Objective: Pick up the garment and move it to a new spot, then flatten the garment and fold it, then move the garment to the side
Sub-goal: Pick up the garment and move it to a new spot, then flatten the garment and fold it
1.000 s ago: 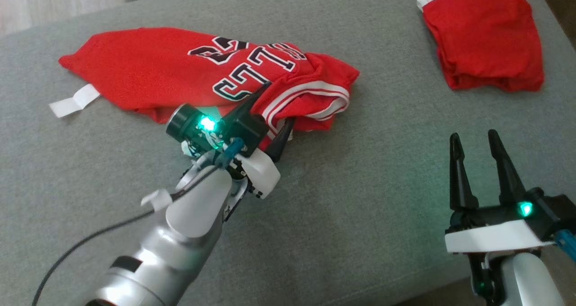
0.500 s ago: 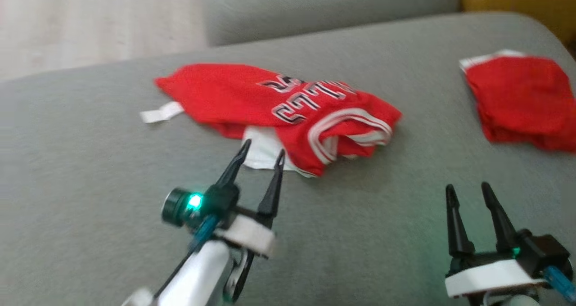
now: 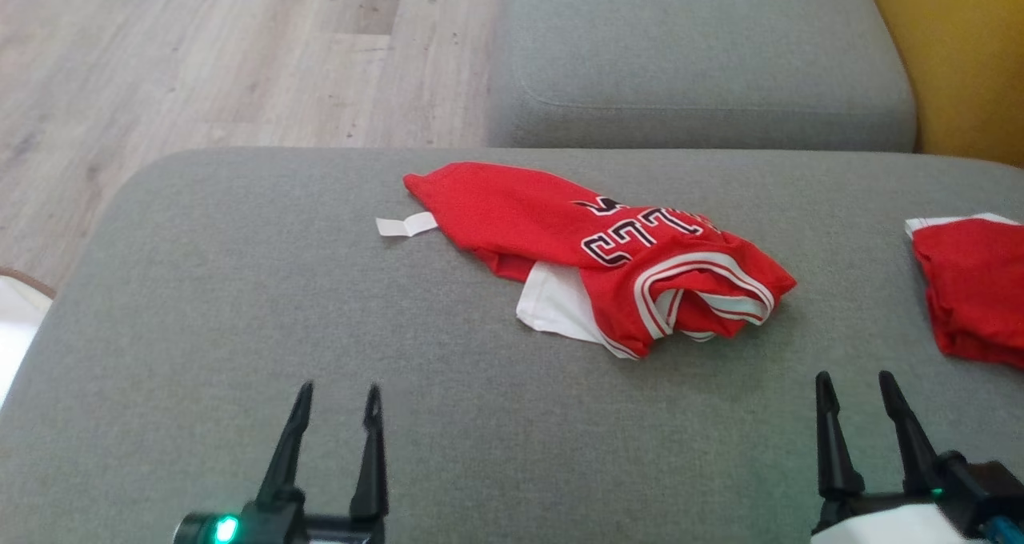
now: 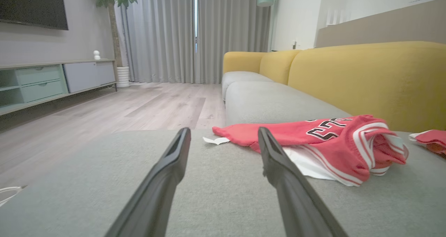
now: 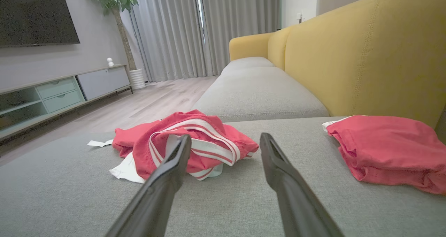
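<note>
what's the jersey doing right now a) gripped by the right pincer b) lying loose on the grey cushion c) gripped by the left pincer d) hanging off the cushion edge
B: the jersey lies crumpled on the cushion, while the left pincer and the right pincer are both open, empty and apart from it.

garment (image 3: 512,208) — red, white-striped trim, black lettering | cushion (image 3: 240,304) — grey | sofa back (image 3: 968,56) — yellow | floor (image 3: 200,48) — pale wood
</note>
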`<state>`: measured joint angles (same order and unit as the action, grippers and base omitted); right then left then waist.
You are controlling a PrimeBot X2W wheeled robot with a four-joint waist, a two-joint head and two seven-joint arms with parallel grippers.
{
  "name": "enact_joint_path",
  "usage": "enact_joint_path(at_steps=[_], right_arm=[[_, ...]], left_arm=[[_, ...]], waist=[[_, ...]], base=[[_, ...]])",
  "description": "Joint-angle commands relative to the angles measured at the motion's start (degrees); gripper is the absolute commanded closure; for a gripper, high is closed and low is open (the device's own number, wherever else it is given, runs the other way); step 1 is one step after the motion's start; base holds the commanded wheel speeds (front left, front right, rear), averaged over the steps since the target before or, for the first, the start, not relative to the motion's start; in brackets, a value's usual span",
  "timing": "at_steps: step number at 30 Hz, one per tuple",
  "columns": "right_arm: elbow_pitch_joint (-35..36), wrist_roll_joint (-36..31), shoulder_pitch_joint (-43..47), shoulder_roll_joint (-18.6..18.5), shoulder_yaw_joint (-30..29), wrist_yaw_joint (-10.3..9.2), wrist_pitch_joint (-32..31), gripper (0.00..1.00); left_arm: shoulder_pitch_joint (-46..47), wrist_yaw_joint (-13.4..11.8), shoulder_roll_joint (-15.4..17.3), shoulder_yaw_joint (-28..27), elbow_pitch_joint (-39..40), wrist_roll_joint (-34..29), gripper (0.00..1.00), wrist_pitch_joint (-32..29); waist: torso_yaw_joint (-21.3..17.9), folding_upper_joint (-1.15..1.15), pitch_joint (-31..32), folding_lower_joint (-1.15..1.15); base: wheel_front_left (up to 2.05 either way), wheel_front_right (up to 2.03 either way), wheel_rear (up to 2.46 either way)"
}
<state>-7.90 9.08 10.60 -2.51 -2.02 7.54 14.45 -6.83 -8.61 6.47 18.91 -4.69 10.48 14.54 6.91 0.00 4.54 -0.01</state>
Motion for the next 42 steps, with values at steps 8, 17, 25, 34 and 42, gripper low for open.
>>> enact_joint_path(at_steps=[8,17,25,34,42], right_arm=[[2.70,-0.97,-0.45,-0.38,1.54,-0.05,0.54,0.00],[2.84,-2.00,-0.72,-0.37,2.13,-0.05,0.55,0.00],[2.61,-2.85,-0.63,-0.37,2.66,-0.05,0.55,0.00],[2.83,-3.14,-1.41,-0.53,3.13,-0.05,0.55,0.00],[3.61,-2.39,-2.37,-1.95,5.11,-0.05,0.55,0.00]], left_arm=[[-0.47,1.46,-1.73,-5.26,3.77,-2.43,0.00,0.45],[0.16,2.66,-2.89,-6.70,3.50,-3.94,0.00,0.45],[0.30,3.26,-3.35,-7.03,3.27,-4.27,0.00,0.46],[0.34,3.60,-3.52,-6.98,2.99,-4.78,0.00,0.46],[4.97,5.21,-3.57,-3.72,-0.38,-5.45,0.00,0.46]], waist=[[0.98,0.00,0.19,0.01],[0.54,0.00,-0.24,0.01],[0.40,0.00,-0.23,0.01],[-1.24,0.00,-1.08,0.01],[-4.68,0.00,-5.13,0.01]], base=[[0.00,0.00,0.00],[0.00,0.00,0.00],[0.00,0.00,0.00],[0.00,0.00,0.00],[0.00,0.00,0.00]])
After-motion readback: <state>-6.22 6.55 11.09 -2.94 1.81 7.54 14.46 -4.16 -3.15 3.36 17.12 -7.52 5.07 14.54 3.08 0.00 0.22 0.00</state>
